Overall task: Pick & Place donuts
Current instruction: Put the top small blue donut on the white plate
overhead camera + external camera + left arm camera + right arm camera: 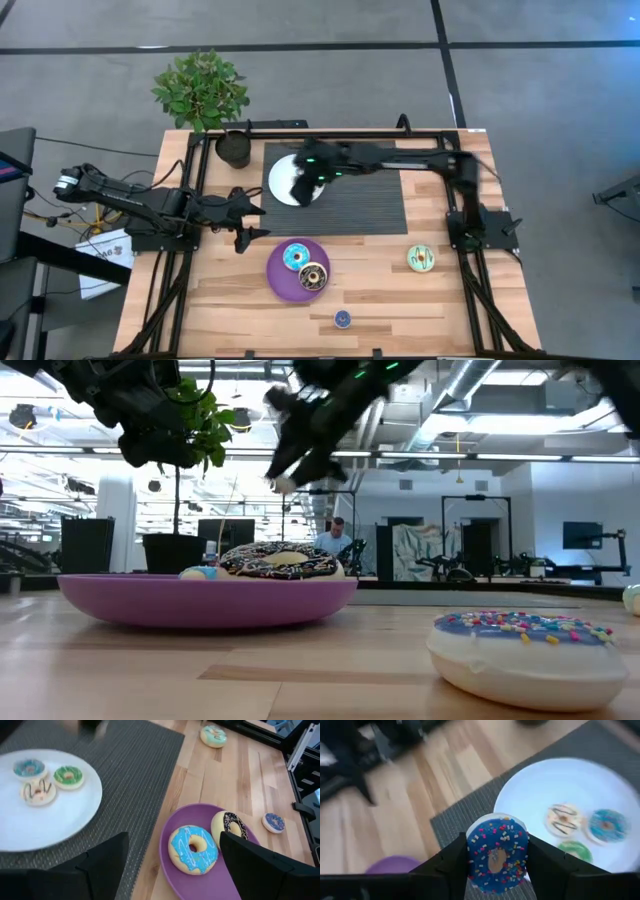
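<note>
My right gripper (496,856) hangs over the white plate (283,178) on the grey mat, shut on a dark-blue sprinkled mini donut (496,851). Three minis lie flat on that plate: cream (563,818), light blue (606,826) and green (577,851). The purple plate (280,280) carries the blue-iced donut (192,849) and the brown-and-cream donut (231,826). The green-iced donut (421,258) and another sprinkled mini (342,319) lie on the bare wood. My left gripper (248,222) waits open, left of the purple plate. My right gripper pinches the dark-blue mini between its two fingers, which sit on opposite sides of its rim (470,851). They come from above, slanting down. The donut stands on edge, its iced face toward the wrist camera, lifted clear above the white plate's edge (507,802).
A potted plant (203,92) and its dark pot (235,148) stand at the far left corner. A black frame rail (340,131) runs along the table's far side. Bare wood lies between the purple plate and the green-iced donut. A person shows far off in the room (332,538).
</note>
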You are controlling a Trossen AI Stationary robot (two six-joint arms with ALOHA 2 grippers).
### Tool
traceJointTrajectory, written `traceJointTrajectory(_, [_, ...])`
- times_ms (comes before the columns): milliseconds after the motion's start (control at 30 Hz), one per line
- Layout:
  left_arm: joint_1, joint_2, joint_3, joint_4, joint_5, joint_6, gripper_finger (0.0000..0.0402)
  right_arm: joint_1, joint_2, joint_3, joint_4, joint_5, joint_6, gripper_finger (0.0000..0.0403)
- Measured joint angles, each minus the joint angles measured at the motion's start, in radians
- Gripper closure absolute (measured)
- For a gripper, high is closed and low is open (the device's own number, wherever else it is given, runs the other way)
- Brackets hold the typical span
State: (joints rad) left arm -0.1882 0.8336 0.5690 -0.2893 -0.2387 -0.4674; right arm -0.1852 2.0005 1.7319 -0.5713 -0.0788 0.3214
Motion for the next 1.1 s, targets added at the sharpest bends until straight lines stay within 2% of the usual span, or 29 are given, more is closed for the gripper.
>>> traceJointTrajectory(200, [-0.011,-0.062,0.0,-0.008,-0.005,0.064,0.0095,-0.003,0.318,0.386,-0.312,-0.023,-0.027,0.0237])
traceJointTrajectory(367, [-0.011,-0.106,0.0,-0.021,-0.006,0.1,0.0095,-0.02,0.498,0.608,-0.482,-0.022,-0.027,0.0237])
traceJointTrajectory(633, [-0.011,-0.128,0.0,-0.044,-0.002,0.094,0.0095,-0.032,0.538,0.599,-0.514,-0.004,0.009,0.0237])
traceJointTrajectory(867, [-0.011,-0.128,0.0,-0.063,-0.001,0.092,0.0095,-0.031,0.541,0.599,-0.476,0.029,0.011,0.0235])
traceJointTrajectory(1100, [-0.011,-0.128,0.0,-0.067,0.016,0.088,0.0095,-0.032,0.541,0.599,-0.466,0.038,0.045,0.0202])
